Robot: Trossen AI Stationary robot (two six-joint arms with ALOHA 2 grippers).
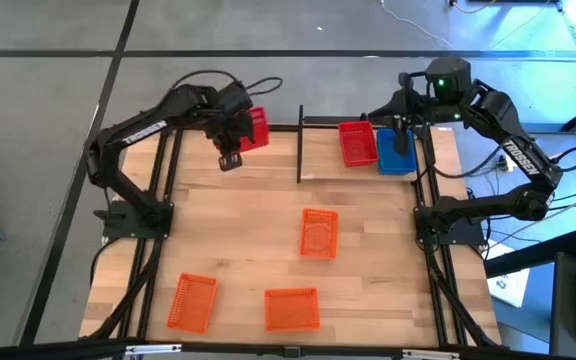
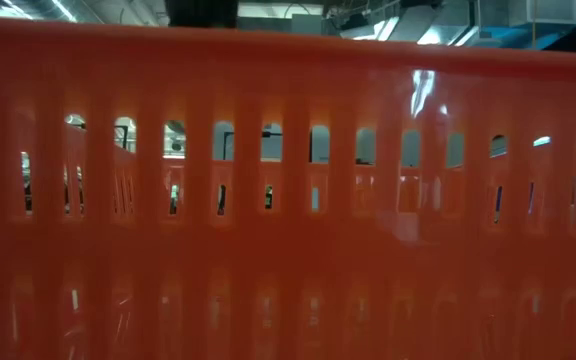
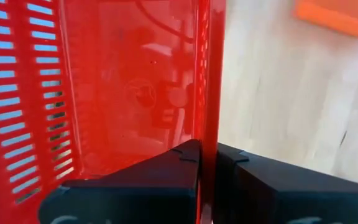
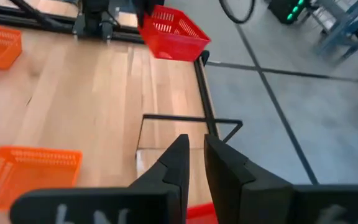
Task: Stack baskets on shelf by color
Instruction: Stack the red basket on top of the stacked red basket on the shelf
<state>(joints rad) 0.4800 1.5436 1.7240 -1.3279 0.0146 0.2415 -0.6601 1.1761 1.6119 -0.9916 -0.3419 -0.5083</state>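
Orange mesh wall of a near basket (image 2: 288,200) fills the low view, hiding almost everything behind. Left tool (image 3: 207,158) is clamped on the rim of a red basket (image 1: 253,128), held tipped on edge above the tabletop's (image 1: 238,230) far left. Right tool (image 1: 400,140), fingers nearly together, sits over the blue basket (image 1: 395,157) on the shelf (image 1: 313,125), beside another red one (image 1: 357,142); both run long axis front-to-back. Three orange baskets lie scattered, apart, nearer the front.
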